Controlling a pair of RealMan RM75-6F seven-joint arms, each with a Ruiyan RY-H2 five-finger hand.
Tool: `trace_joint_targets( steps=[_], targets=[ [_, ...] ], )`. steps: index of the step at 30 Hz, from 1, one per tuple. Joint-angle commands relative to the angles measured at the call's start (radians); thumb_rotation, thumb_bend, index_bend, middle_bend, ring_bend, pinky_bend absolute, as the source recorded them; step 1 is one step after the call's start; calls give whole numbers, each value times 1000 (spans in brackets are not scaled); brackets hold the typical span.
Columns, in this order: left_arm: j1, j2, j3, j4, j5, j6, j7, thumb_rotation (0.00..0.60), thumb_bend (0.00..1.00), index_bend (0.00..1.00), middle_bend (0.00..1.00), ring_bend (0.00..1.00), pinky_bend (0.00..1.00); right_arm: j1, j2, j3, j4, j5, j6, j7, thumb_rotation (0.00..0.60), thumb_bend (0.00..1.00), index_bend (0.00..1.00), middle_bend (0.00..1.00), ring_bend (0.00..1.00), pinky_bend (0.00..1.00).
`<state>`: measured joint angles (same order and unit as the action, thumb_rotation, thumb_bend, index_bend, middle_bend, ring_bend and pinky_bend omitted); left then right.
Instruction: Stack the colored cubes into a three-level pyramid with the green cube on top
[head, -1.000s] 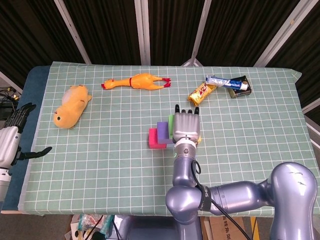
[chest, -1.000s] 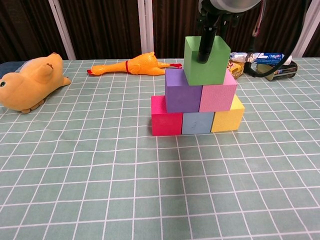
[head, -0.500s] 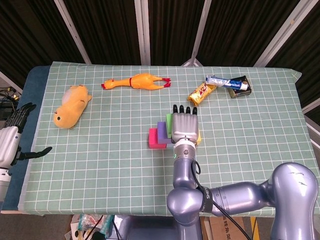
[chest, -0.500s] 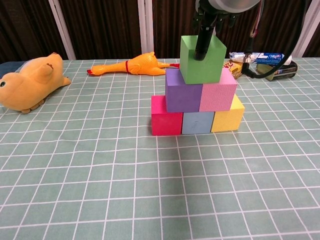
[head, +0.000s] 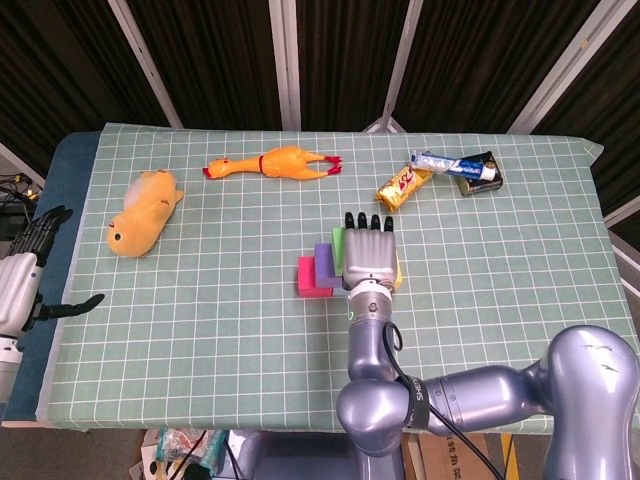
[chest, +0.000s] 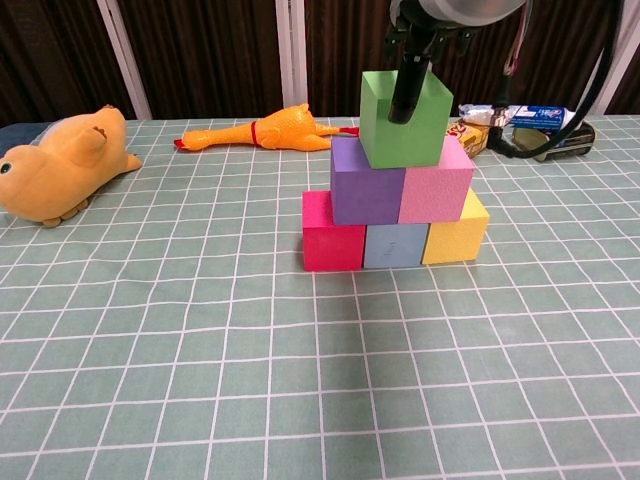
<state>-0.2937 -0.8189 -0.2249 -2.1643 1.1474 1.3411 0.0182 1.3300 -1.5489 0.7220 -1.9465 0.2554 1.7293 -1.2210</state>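
A pyramid of cubes is being shown near the middle of the green checked table (chest: 150, 400). In the chest view its bottom row is being formed by a red cube (chest: 333, 232), a blue cube (chest: 395, 245) and a yellow cube (chest: 456, 230) side by side and touching; a purple cube (chest: 364, 180) and a pink cube (chest: 437, 183) are being carried on that row, and the green cube (chest: 403, 120) is sitting on top, across the seam between the purple and pink ones, slightly turned against them. The right hand (head: 370, 252) is being held directly over the stack, palm down, so that most of the pyramid is being hidden in the head view; a dark finger (chest: 408, 88) is being laid against the front face of the green cube, reaching down from above. Whether the cube is actually being pinched, or only touched, cannot be told, since the far side is hidden. The left hand (head: 30, 270) is being kept at the left edge of the table, well apart from the cubes, with its fingers spread and nothing in them. A yellow plush toy (chest: 60, 165) and a rubber chicken (chest: 265, 130) are lying toward the far left of the table, and a snack packet (head: 403, 184), a toothpaste tube (head: 452, 165) and a dark tin (head: 482, 178) are lying at the far right.
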Motion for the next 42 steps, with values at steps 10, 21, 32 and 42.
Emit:
trace_joint_targets(
  steps=[10,21,32,42],
  targets=[
    [4,2,-4,4,3,12,-2,600,91,0,4,0,51,-81,127,-37,-217,-130,67,46,600,402,0,53,15,0],
    [11,-30,3,27,23,48,34,600,91,0,1,0,51,-343,354,-214,-410,-437,78,230,600,402,0,26,0,0],
    [26,-134,37,116,98,98,73,600,91,0,0,0,51,-767,576,-565,-406,-980,-78,662,600,402,0,0,0,0],
    [120,-221,115,294,181,187,6,600,73,0,0,0,49,-994,586,-757,-203,-1291,-122,935,600,402,0,0,0,0]
  ],
)
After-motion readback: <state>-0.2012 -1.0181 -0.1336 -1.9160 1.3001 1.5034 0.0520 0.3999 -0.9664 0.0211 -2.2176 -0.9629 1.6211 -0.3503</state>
